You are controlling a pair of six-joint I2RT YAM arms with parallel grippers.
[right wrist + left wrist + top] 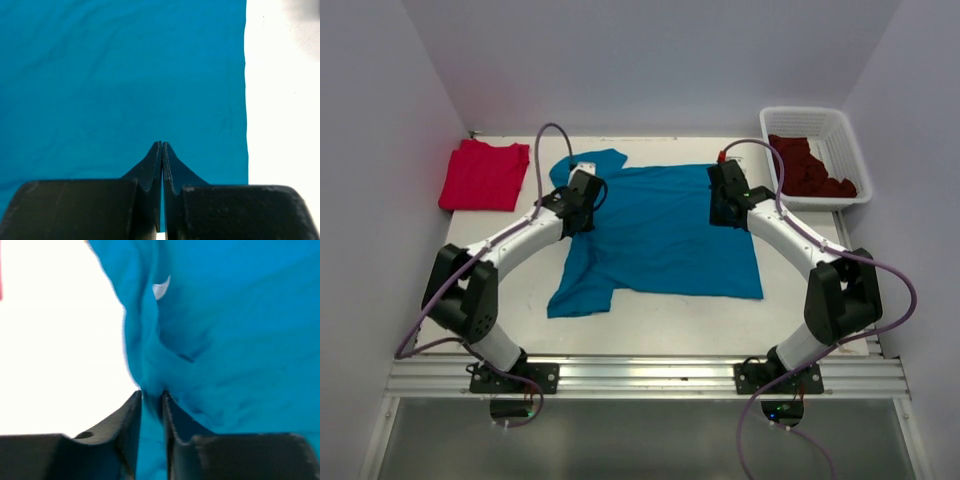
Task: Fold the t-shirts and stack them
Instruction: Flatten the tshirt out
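We are recording the scene from the near edge outward. The table is carrying the teal t-shirt, which is lying spread flat across its middle. One sleeve is pointing toward the near left and the other toward the far left.

The left gripper is sitting over the shirt's left side, near the far sleeve. Its jaws are standing narrow and are empty above a raised ridge of teal cloth. A small white tag is showing in the folds just beyond.

The right gripper is resting at the shirt's far right portion, just inside the straight cloth edge. Its jaws are pressing fully together over flat teal fabric. No cloth is being caught between them.

Farther back on the left, the red t-shirt is lying folded, well apart from the teal one. At the far right, the white basket is holding the maroon t-shirts in a loose heap.
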